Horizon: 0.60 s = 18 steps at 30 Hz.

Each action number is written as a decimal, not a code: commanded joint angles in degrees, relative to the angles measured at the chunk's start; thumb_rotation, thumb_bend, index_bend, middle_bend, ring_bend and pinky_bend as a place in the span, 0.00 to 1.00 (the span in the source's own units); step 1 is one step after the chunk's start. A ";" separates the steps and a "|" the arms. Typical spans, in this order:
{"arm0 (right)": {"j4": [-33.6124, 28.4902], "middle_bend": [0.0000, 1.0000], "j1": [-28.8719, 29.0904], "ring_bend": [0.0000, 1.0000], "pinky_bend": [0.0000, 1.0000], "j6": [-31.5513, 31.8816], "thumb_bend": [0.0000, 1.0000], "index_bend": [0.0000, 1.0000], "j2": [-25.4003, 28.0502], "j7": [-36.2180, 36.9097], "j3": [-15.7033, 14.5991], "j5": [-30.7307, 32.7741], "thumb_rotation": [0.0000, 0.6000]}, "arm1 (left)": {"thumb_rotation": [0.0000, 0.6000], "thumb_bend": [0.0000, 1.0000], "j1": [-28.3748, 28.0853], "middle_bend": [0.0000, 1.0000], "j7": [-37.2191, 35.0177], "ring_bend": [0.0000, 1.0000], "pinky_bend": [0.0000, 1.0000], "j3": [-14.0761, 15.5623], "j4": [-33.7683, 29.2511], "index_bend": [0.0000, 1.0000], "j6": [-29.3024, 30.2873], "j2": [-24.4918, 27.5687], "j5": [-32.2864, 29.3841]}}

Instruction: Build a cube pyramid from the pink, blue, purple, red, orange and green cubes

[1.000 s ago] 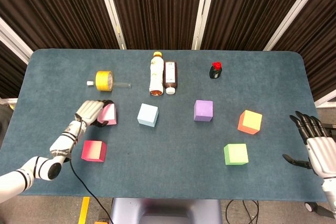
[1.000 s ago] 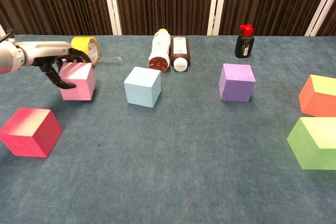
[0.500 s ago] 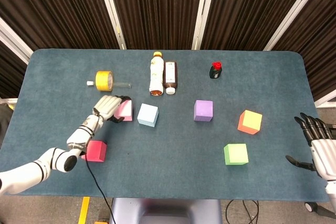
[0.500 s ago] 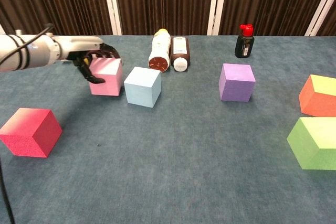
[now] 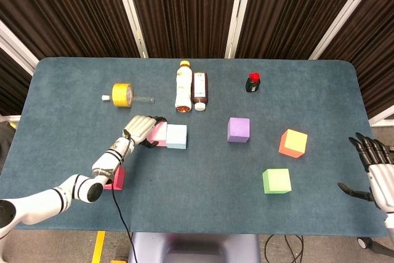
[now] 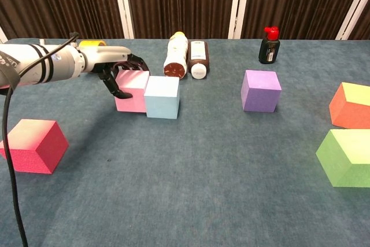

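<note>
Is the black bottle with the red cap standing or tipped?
Standing: the black bottle sits upright with its red cap on top.

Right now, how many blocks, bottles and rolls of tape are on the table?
Cubes: 6 (pink cube, blue cube, purple cube, red cube, orange cube, green cube)
Bottles: 3 (pale bottle, brown bottle, small black bottle)
Tape rolls: 1 (yellow tape)
Total: 10
</note>
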 commanded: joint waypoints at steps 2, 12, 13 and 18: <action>0.30 0.11 -0.01 0.00 0.11 -0.05 0.20 0.00 -0.01 0.33 -0.02 -0.03 1.00 | 1.00 0.37 -0.02 0.32 0.93 0.30 0.38 0.60 -0.15 0.26 0.52 -0.09 -1.09; 0.95 0.11 -0.13 0.00 0.11 0.04 0.20 0.00 -0.23 0.93 0.03 -0.01 1.00 | 1.00 0.37 -0.03 0.31 3.52 0.30 0.37 1.75 -1.07 0.25 2.21 -0.11 -2.96; 0.99 0.11 -0.15 0.00 0.11 0.07 0.19 0.00 -0.24 0.97 0.02 -0.02 1.00 | 1.00 0.37 -0.05 0.31 3.62 0.30 0.37 1.79 -1.19 0.25 2.30 -0.17 -3.07; 0.93 0.11 -0.40 0.00 0.11 0.27 0.19 0.00 -0.10 1.11 -0.09 -0.07 1.00 | 1.00 0.37 -0.54 0.30 4.06 0.29 0.37 1.84 -0.97 0.24 2.22 -0.79 -3.60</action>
